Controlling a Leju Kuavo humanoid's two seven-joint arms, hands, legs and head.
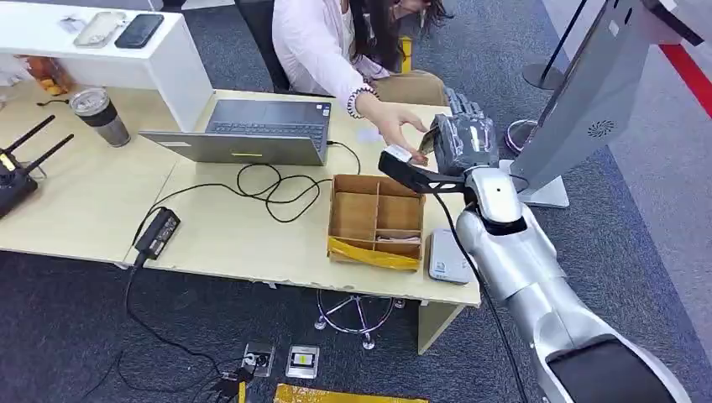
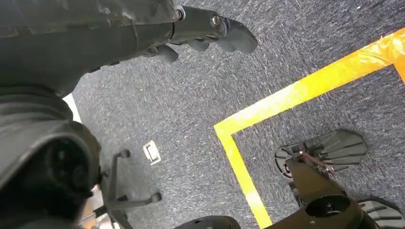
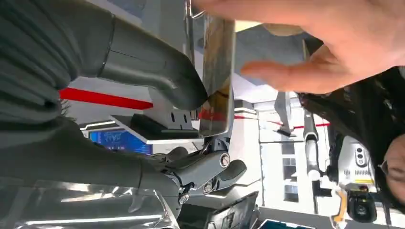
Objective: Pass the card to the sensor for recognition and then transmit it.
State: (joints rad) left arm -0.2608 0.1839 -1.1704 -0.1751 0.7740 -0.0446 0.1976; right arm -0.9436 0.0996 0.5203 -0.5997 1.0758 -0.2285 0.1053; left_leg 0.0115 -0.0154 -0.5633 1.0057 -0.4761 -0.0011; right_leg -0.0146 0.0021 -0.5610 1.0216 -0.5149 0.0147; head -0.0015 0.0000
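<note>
Card [image 1: 426, 141] is at the handover point over the far right of the table [image 1: 84, 210], beyond the box [image 1: 375, 220]: in the head view the right hand [image 1: 460, 134] holds it out while a person's hand [image 1: 401, 132] reaches onto it. Left wrist view: the left hand [image 2: 210, 33] hangs over carpet with fingers open, holding nothing. Right wrist view: the card [image 3: 217, 71] is pinched edge-on between thumb [image 3: 157, 71] and fingers, and the person's hand [image 3: 325, 43] closes over its far end. Risks: releasing before the person's grip is firm could drop the card; a pinch held too long could bend it.
</note>
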